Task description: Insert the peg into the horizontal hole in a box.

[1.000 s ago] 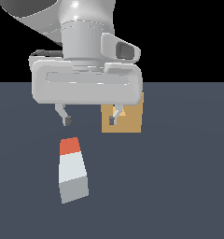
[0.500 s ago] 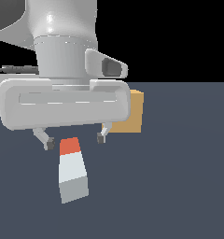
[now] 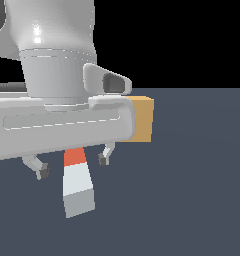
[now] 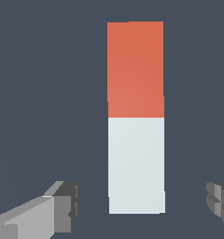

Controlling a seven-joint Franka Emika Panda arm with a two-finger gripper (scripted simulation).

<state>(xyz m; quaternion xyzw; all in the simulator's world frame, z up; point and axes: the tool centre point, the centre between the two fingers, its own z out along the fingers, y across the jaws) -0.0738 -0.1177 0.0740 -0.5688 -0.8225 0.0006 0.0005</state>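
Arm has swung from nearer the box (image 3: 142,120) to above the peg (image 3: 77,182), which lies flat on the surface (image 3: 192,200) at the box's 7 o'clock, jaws spread wide straddling it, gripper (image 3: 72,166) empty, so grasp looks next.

You're getting the exterior view from low and close, facing the arm with the box (image 3: 142,120) behind it; your wrist view is looking straight down. Both are sharing the peg (image 3: 78,182) (image 4: 136,116).
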